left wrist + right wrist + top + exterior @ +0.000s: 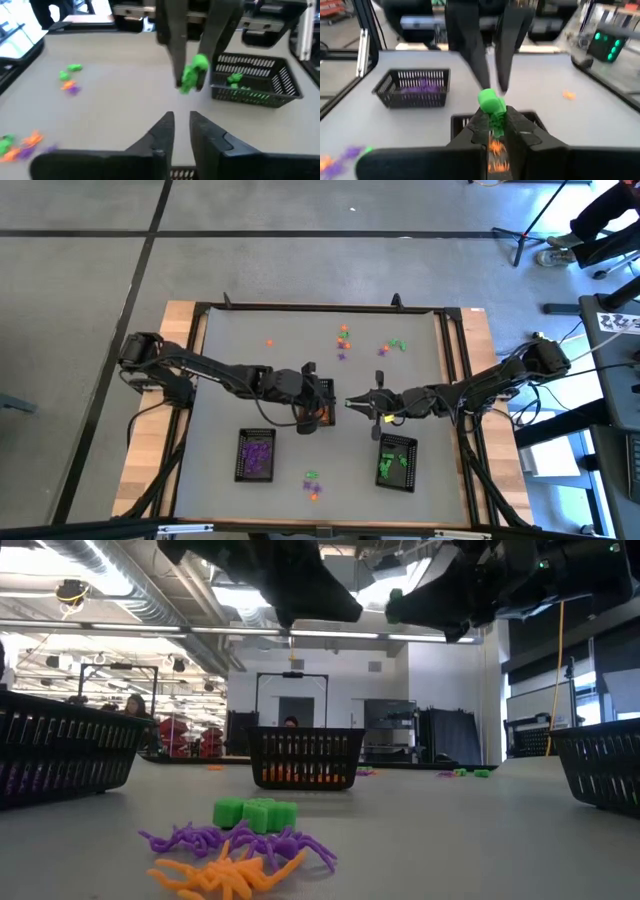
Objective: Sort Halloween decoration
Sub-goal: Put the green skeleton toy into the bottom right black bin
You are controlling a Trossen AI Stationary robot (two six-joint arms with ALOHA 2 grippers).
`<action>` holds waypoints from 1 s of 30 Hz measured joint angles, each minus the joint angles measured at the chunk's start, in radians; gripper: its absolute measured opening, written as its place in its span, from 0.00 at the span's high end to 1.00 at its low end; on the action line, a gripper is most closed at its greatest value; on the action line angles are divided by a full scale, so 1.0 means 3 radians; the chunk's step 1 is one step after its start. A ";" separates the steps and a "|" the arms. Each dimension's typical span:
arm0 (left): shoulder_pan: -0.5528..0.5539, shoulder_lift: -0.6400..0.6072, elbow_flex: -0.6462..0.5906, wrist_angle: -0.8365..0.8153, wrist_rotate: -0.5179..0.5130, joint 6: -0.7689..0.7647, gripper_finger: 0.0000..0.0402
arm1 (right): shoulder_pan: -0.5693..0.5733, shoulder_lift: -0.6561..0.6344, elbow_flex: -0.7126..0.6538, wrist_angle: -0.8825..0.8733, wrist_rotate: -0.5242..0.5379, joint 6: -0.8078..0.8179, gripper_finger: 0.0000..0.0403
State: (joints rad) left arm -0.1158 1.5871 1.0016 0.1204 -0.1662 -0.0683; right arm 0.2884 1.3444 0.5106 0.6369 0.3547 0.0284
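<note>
Claws meet nose to nose above the middle of the counter point(230, 370) during a sorting run on Halloween trinkets. The right claw point(494, 125), reaching in from the right of the overhead frame, is clamped on a bright green trinket point(491, 102) and holds it in the air just off the tips of the left claw point(182, 125). The left claw, reaching in from the left, carries nothing; its two fingers point(160, 132) stand a narrow gap apart, and it hangs over the orange-filled tray point(318, 414) at the centre of the overhead frame.

Two more black mesh trays sit toward the lower edge of the overhead frame. The purple-filled tray point(256, 455) lies at lower left of centre and the green-filled tray point(397, 462) at lower right, just below the right claw in the frame.

Unsorted pieces remain on the counter in two patches. Upper scatter point(345, 338) of orange, purple and green bits spreads across the top centre of the overhead frame, well apart from the trays. The lower cluster point(313, 485) sits between the purple and green trays at bottom centre; the table-level camera shows it close up as purple and orange spider shapes point(235, 855) tangled together, with a green block point(255, 813) just behind them.
</note>
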 joint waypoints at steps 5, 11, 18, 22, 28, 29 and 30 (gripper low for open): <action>-0.0005 -0.0221 0.0000 -0.0411 -0.0162 0.0151 0.77 | 0.0001 -0.0269 0.0151 -0.0841 -0.0488 0.0382 0.91; -0.0007 -0.0476 0.0000 -0.0670 -0.0231 0.0175 0.73 | 0.0176 -0.0340 0.0626 -0.2349 -0.0930 0.0907 0.91; -0.0044 -0.0618 -0.0167 -0.0377 -0.0246 0.0180 0.73 | 0.0770 -0.0315 0.1007 -0.3466 -0.0984 0.1766 0.91; -0.0176 -0.0619 -0.0424 0.0096 -0.0163 0.0181 0.73 | 0.1135 -0.0315 0.0923 -0.3594 -0.0956 0.2204 0.91; -0.0099 -0.0745 -0.0931 0.0729 -0.0195 0.0107 0.73 | 0.1326 -0.0311 0.0580 -0.3487 -0.0849 0.2850 0.91; -0.0056 -0.0794 -0.1013 0.0761 -0.0189 0.0058 0.73 | 0.1328 -0.0311 0.0540 -0.3436 -0.0797 0.2880 0.91; 0.0001 -0.0846 -0.1077 0.0764 -0.0195 -0.0006 0.73 | 0.1328 -0.0311 0.0512 -0.3389 -0.0757 0.2927 0.90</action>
State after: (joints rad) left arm -0.1155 1.3332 0.6786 0.3497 -0.2248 -0.0700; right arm 0.6868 1.2510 0.6641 -0.3797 0.1277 0.9066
